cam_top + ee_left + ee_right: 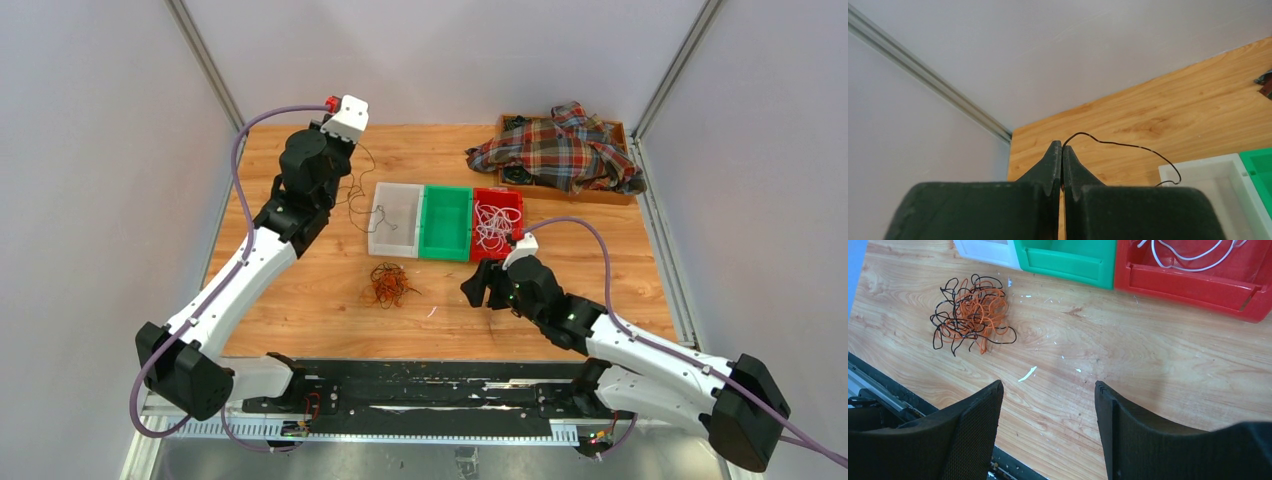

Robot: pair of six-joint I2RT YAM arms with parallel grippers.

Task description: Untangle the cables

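A tangle of orange and black cables (390,284) (973,315) lies on the wooden table in front of the bins. White cables (493,225) (1193,255) lie in the red bin (497,191). My left gripper (1062,145) is raised over the far left of the table and is shut on one thin black cable (1128,145). That cable (357,190) hangs down toward the white bin (396,186). My right gripper (480,285) (1048,385) stands open just above the table, to the right of the tangle, with nothing between its fingers.
White, green (445,255) and red bins stand side by side mid-table. A plaid shirt (560,150) fills a wooden tray at the back right. A small white scrap (1027,374) lies on the wood near my right gripper. Walls close in on both sides.
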